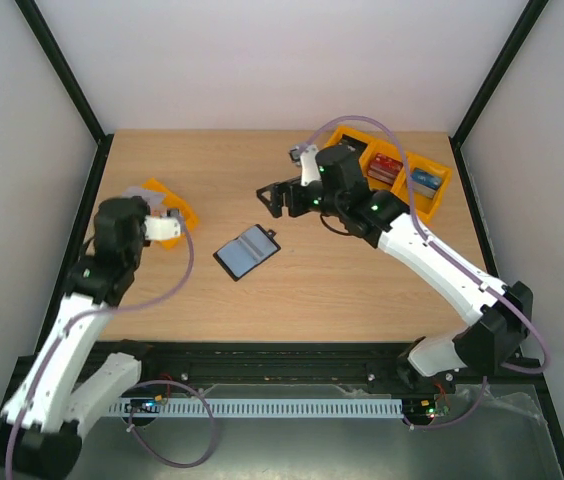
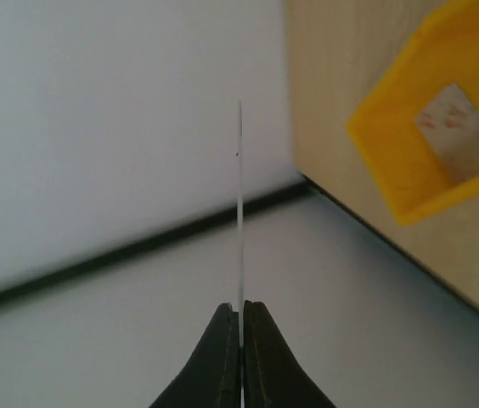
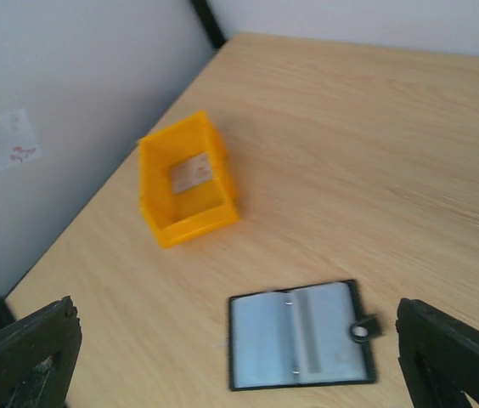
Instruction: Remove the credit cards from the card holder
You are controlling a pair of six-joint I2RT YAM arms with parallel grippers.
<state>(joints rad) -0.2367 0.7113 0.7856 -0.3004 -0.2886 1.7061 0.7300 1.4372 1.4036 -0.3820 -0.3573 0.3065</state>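
The black card holder [image 1: 247, 251] lies open on the table, its grey-blue pockets facing up; it also shows in the right wrist view [image 3: 303, 344]. My left gripper [image 2: 241, 310] is shut on a thin pale credit card [image 2: 239, 204] seen edge-on, held in the air beside a yellow tray [image 2: 392, 170]. Another credit card [image 2: 460, 127] lies in that tray. From the right wrist view the held card [image 3: 2, 140] shows red blotches. My right gripper [image 3: 235, 310] is open wide and empty, hovering above the holder; in the top view it [image 1: 277, 195] is just behind the holder.
The left yellow tray [image 1: 177, 208] stands near the table's left edge. Yellow trays [image 1: 432, 195] at the back right hold thick stacks of dark, red and blue cards. Black frame posts and pale walls close in the table.
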